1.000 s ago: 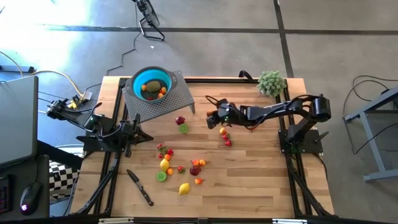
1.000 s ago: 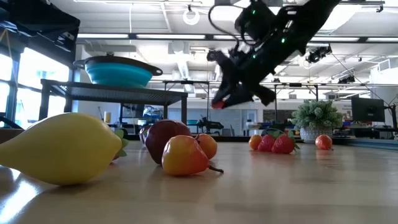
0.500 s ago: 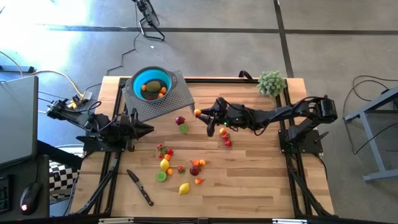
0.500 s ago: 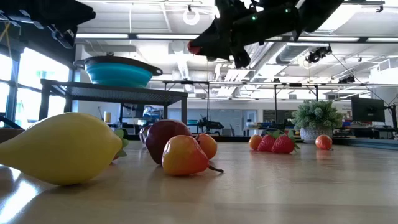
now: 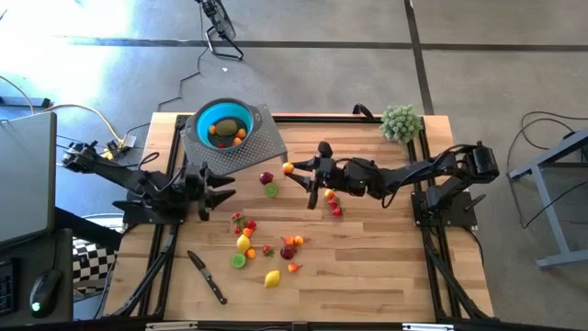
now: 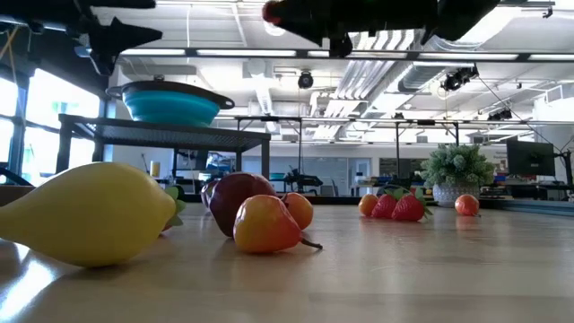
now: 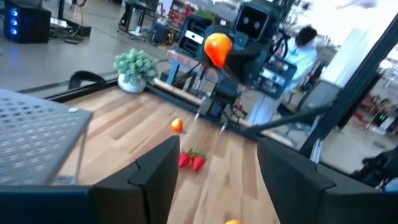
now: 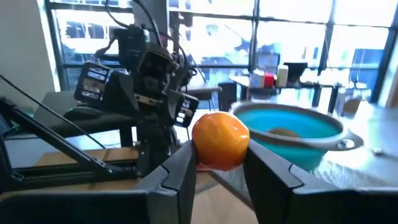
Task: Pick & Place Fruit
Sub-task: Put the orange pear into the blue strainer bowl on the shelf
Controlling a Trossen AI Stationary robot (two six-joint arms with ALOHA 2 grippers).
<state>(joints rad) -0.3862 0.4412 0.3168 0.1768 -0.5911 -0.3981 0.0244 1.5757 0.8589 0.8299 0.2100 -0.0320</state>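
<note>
My right gripper (image 5: 296, 172) hangs over the middle of the table, shut on a small orange fruit (image 8: 221, 140), right of the teal bowl (image 5: 223, 124). The bowl stands on a grey perforated stand (image 5: 259, 147) and holds a few fruits. My left gripper (image 5: 223, 188) is open near the table's left edge, facing right, nothing between its fingers (image 7: 155, 174). More fruits lie on the wood: a maroon one (image 5: 266, 177), a lime one (image 5: 271, 190), strawberries (image 5: 334, 208) and a cluster (image 5: 266, 248) nearer the front. My right gripper pinches the round orange fruit by its two opposite sides (image 8: 200, 155) between its two fingers. The fingers reach about level from the table's right toward its left. The fruit (image 7: 217, 48) is lifted well clear of the table.
A black-handled knife (image 5: 208, 278) lies at the front left. A fuzzy green plant ball (image 5: 401, 121) sits at the far right corner. In the low view a big yellow fruit (image 6: 85, 213) fills the near left.
My right gripper has risen and gone toward the table's left edge, closer to the bowl, carrying the orange fruit clear of the table. My left gripper has opened and reached a little toward the right.
</note>
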